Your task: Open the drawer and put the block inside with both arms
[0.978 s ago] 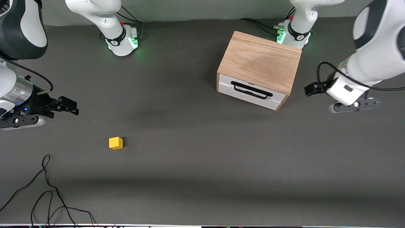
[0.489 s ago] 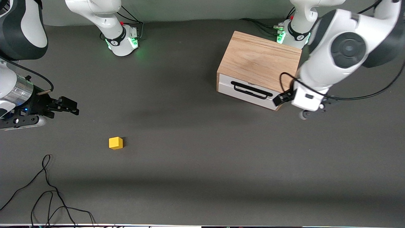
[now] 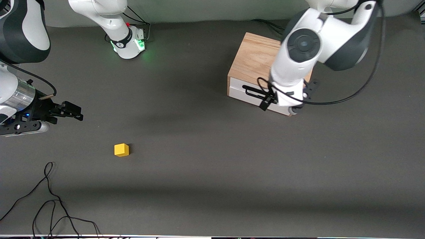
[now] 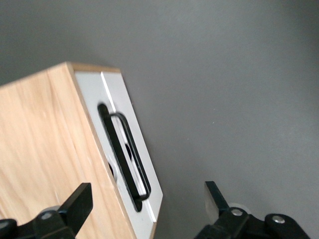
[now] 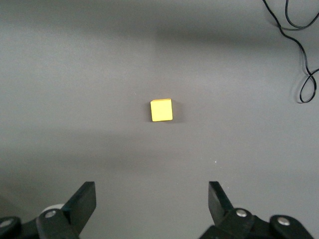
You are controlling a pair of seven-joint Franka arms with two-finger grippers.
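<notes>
The light wooden cabinet (image 3: 255,59) stands toward the left arm's end of the table. Its white drawer (image 3: 244,96) is shut, with the black wire handle (image 3: 252,91) on its front. My left gripper (image 3: 288,96) hangs open over the drawer's front edge. In the left wrist view the gripper (image 4: 148,204) has one finger over the wood top (image 4: 45,149) and the other over the table, with the handle (image 4: 130,154) ahead of it. The yellow block (image 3: 121,150) lies on the table. My right gripper (image 3: 74,111) waits open and empty, apart from the block (image 5: 161,110).
Loose black cables (image 3: 49,199) lie near the front camera at the right arm's end of the table, and show in the right wrist view (image 5: 299,40). The right arm's base (image 3: 127,43) stands at the table's back edge. The dark grey table (image 3: 199,159) spreads between block and cabinet.
My left arm has swung in from the table's end to over the cabinet's drawer front. The right arm, the block and the drawer have not moved.
</notes>
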